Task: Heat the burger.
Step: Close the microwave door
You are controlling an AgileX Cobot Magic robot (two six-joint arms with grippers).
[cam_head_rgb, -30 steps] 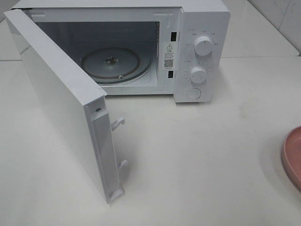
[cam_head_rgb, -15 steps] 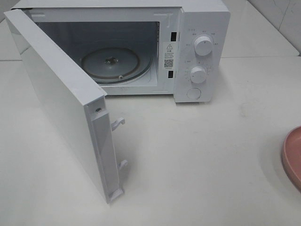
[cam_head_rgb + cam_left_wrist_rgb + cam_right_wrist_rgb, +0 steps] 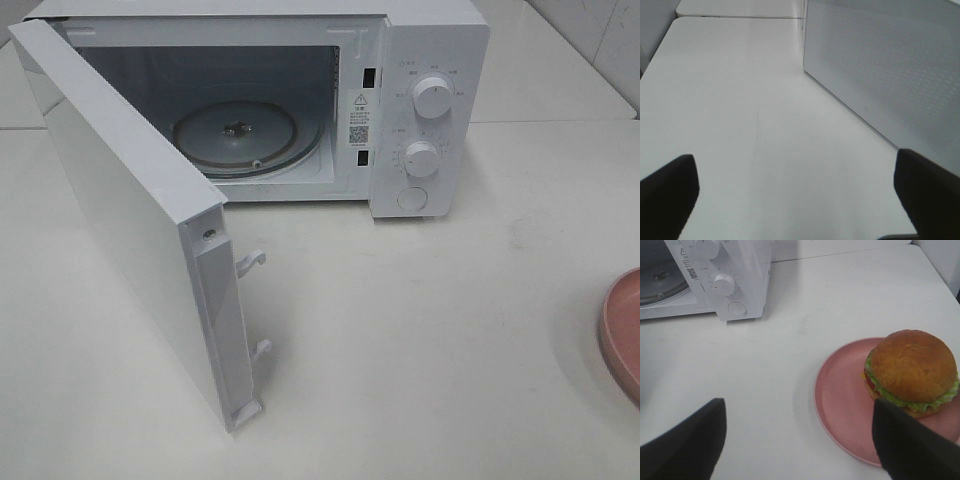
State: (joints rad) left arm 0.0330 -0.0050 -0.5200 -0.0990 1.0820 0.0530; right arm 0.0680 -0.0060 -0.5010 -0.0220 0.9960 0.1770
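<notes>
The burger (image 3: 912, 371) sits on a plate (image 3: 840, 405), right of the microwave (image 3: 420, 100).

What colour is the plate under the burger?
Pink; the plate under the burger shows best in the right wrist view.

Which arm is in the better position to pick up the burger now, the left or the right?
The right. Its open gripper faces the golden-bun burger on the shallow pink round plate. The left gripper, also open, sees only the bare white table beside the white microwave's open door.

The white table (image 3: 430, 330) carries a white microwave (image 3: 425, 60) at upper centre and a pink plate (image 3: 622, 335) at the right edge.
</notes>
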